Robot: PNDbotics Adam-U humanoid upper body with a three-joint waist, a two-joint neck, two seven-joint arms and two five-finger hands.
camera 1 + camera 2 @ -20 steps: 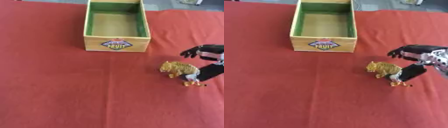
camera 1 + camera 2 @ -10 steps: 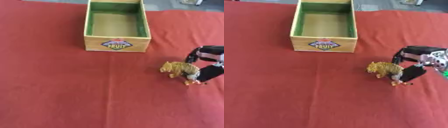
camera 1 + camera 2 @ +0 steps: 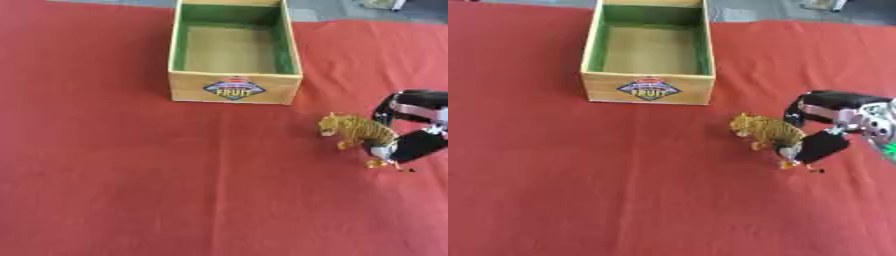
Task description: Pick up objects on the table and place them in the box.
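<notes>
One toy tiger stands on the red cloth of the worktop, to the right of centre and nearer the camera than the box. It is orange-yellow with darker stripes, upright on its legs, head pointing left and slightly toward the box. It is the only loose object in view on the cloth.

The right robot hand comes in from the right edge and is at the tiger's rear end. Its black fingers arch over from behind the animal and curl downward, while the thumb reaches in from the near side and meets the tiger at its hindquarters. The hand is still partly open about the back of the tiger; the thumb tip overlaps the rear legs, and the tiger's feet appear to be on the cloth. A silver and white part of the wrist shows at the right border.

One wooden box sits toward the far middle of the worktop, well apart from the tiger, up and to its left. It is open-topped, with green inner walls, a tan floor, and a label reading FRUIT on the near face. Nothing lies inside it.

Only one robot hand shows; the left one appears in neither view.
</notes>
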